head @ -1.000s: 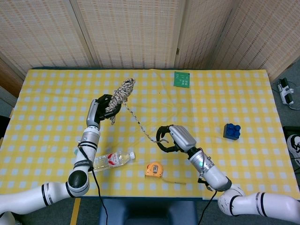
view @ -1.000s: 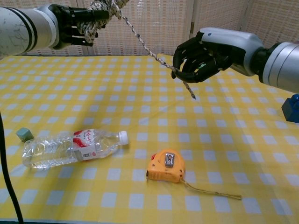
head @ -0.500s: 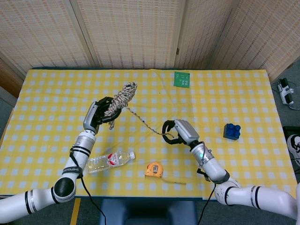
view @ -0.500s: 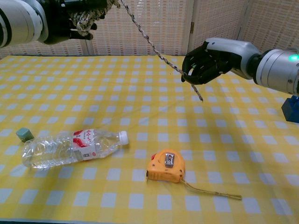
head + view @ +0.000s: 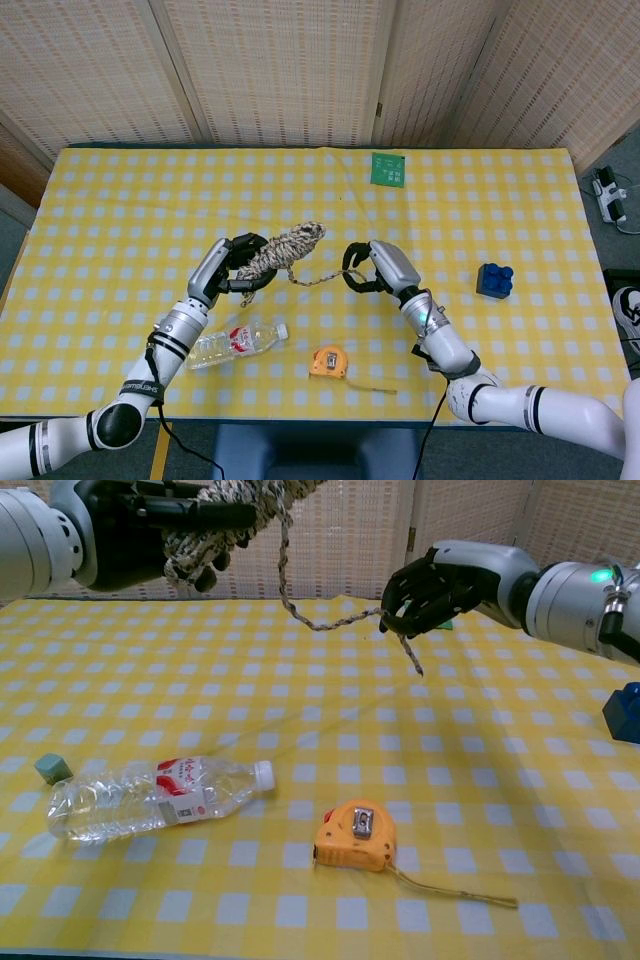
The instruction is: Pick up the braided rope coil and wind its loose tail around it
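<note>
Woven reed screens are seen behind a yellow-and-white checked tabletop (image 5: 120, 200). The cream-and-brown braided rope coil (image 5: 285, 250) is held above the cloth, near the middle of the surface, gripped at one end by the left hand (image 5: 235, 275), whose dark fingers are wrapped around the bundle. The loose tail (image 5: 330, 620) is shown sagging in a shallow curve from the coil to the right hand (image 5: 425, 588), where it is pinched between curled fingers, with a short end left dangling below.

A clear plastic water bottle with a white cap (image 5: 150, 795), an orange tape measure (image 5: 355, 840), a small green block (image 5: 52, 768), a blue toy brick (image 5: 495, 279) and a green square card (image 5: 388, 168) are left lying on the cloth, well apart from the rope.

The rope is judged light, soft and limp, with a rough braid unlikely to slip. The coil is best held firmly around its body so that its loops are not shed, and the tail taken close to its free end and kept under slight tension while it is wound.
</note>
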Controlling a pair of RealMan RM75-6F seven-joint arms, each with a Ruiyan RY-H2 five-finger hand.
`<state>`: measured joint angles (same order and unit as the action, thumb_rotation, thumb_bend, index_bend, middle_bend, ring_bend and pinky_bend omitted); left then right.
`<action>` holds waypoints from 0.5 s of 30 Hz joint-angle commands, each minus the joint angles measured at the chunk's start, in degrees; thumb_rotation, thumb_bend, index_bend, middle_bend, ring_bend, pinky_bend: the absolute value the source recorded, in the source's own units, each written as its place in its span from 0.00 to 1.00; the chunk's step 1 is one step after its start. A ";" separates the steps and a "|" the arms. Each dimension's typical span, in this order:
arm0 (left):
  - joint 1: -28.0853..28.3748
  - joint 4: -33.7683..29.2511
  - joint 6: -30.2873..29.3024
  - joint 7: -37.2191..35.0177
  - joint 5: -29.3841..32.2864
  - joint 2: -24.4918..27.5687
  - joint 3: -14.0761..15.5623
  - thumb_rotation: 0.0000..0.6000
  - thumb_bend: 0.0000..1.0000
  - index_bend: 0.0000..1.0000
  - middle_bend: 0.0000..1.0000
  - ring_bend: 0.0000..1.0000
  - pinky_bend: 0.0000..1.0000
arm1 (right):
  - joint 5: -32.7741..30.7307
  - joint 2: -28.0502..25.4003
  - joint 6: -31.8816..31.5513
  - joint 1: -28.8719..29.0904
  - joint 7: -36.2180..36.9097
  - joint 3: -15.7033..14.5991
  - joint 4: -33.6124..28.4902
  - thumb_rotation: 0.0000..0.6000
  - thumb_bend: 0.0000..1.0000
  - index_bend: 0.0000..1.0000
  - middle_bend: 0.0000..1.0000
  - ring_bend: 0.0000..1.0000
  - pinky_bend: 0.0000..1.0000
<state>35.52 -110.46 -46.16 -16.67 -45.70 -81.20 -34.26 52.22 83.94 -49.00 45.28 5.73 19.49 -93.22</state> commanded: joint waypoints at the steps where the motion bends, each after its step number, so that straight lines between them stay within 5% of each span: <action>1: 0.10 0.89 2.49 -0.59 -4.94 1.04 3.15 1.00 0.74 0.66 0.68 0.65 0.73 | -1.33 -0.86 -0.17 0.78 -0.84 1.16 -1.13 1.00 0.55 0.67 0.48 0.44 0.34; 15: 2.98 6.53 7.07 -0.49 -19.04 2.70 10.59 1.00 0.74 0.66 0.68 0.63 0.70 | -6.91 -4.44 -0.88 3.14 -2.88 4.70 -7.64 1.00 0.55 0.67 0.49 0.45 0.37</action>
<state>37.81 -104.90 -38.86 -18.01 -63.93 -78.34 -24.57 45.54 79.87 -49.62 48.30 2.94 23.95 -100.24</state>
